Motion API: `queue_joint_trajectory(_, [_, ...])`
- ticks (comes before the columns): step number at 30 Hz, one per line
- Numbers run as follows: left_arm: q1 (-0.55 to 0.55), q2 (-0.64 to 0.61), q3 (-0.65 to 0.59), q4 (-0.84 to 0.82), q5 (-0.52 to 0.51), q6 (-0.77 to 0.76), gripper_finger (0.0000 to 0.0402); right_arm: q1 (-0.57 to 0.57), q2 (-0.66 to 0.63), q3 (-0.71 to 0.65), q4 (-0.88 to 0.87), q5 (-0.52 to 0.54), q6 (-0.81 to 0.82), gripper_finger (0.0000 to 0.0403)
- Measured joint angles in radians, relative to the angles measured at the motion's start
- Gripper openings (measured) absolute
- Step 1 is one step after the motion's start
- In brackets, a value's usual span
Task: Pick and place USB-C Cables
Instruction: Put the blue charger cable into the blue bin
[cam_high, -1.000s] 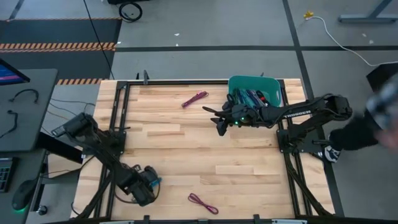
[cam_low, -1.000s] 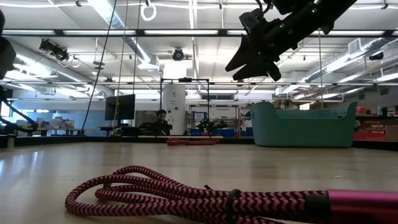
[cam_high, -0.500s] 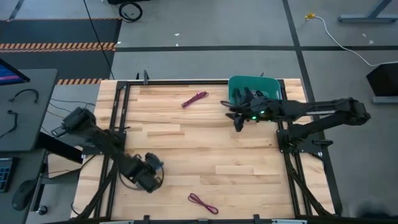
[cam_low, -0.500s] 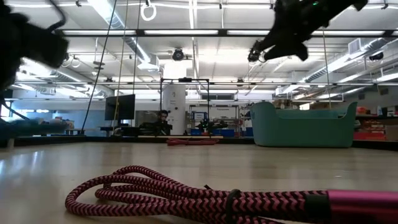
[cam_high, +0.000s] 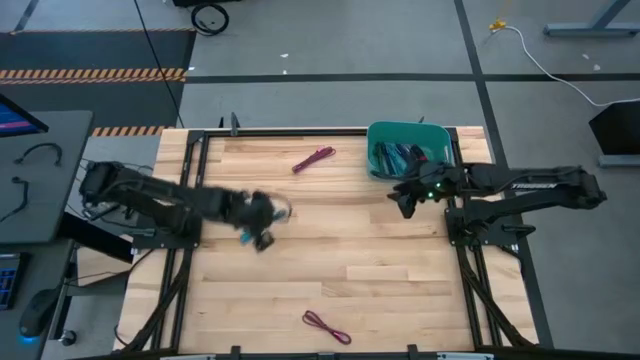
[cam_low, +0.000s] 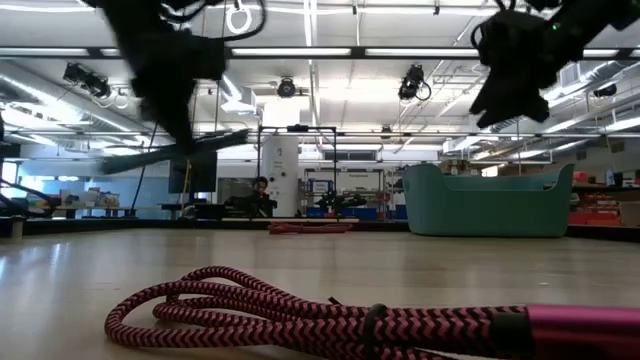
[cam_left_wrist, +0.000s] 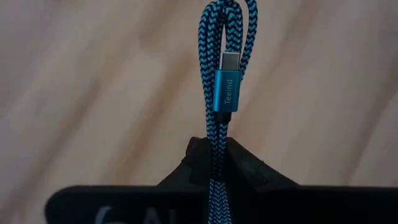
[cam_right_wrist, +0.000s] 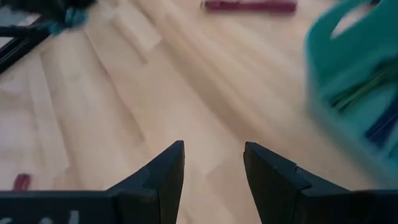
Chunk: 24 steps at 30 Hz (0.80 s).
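My left gripper (cam_high: 262, 218) hovers over the table's middle left, shut on a teal braided USB-C cable (cam_left_wrist: 224, 62). A bundle of the cable and one metal plug stick out past the fingers. My right gripper (cam_high: 405, 200) stands open above the table, just near of the teal bin (cam_high: 440, 135), with nothing between its fingers (cam_right_wrist: 214, 162). Several cables (cam_high: 400, 157) lie in the bin. One magenta cable (cam_high: 313, 159) lies flat at the far middle, and another (cam_high: 326, 326) lies by the near edge, large in the low view (cam_low: 330, 320). My left gripper pinches the teal cable's bundled strands (cam_left_wrist: 214, 134) between its two fingers, below the plug (cam_left_wrist: 227, 90). The strands run along the fingers and out past their tips. The looped end (cam_left_wrist: 227, 18) is free, clear of the wood.
Black frame rails run along the table's left (cam_high: 190, 200) and right (cam_high: 455, 220) sides. Bare wood (cam_high: 340, 250) lies between the two arms. In the low view the bin (cam_low: 487, 200) stands at the far right.
My left gripper has swung up from the near left corner toward the table's middle and far side, carrying the teal cable clear of the wood. My right gripper has drawn back toward the table's right edge, still near the bin.
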Motion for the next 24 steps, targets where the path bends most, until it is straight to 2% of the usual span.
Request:
queue_joint_trajectory(3, [0.149,-0.005,0.000,0.235,0.087,0.136,0.0024,0.021,0.001,-0.092,0.145,-0.046,0.096,0.0172])
queue_joint_trajectory(7, [0.283,0.020,0.001,0.649,0.254,0.171,0.0024,0.054,0.002,-0.215,0.521,-0.068,0.223,0.0172])
queue_joint_trajectory(10, [0.337,0.048,0.001,0.924,0.333,0.155,0.0024,0.065,0.020,-0.286,0.859,-0.013,0.253,0.0172])
queue_joint_trajectory(12, [0.359,0.066,0.001,1.067,0.350,0.131,0.0024,0.059,0.049,-0.309,1.056,0.056,0.217,0.0172])
queue_joint_trajectory(15, [0.376,0.090,0.001,1.202,0.351,0.091,0.0024,0.035,0.088,-0.300,1.254,0.133,0.132,0.0173])
queue_joint_trajectory(19, [0.382,0.097,0.001,1.272,0.352,0.069,0.0028,-0.004,0.143,-0.217,1.296,0.140,0.019,0.0187])
queue_joint_trajectory(24, [0.380,0.097,0.001,1.282,0.387,0.055,0.0027,-0.037,0.237,-0.049,1.158,0.099,-0.087,0.0226])
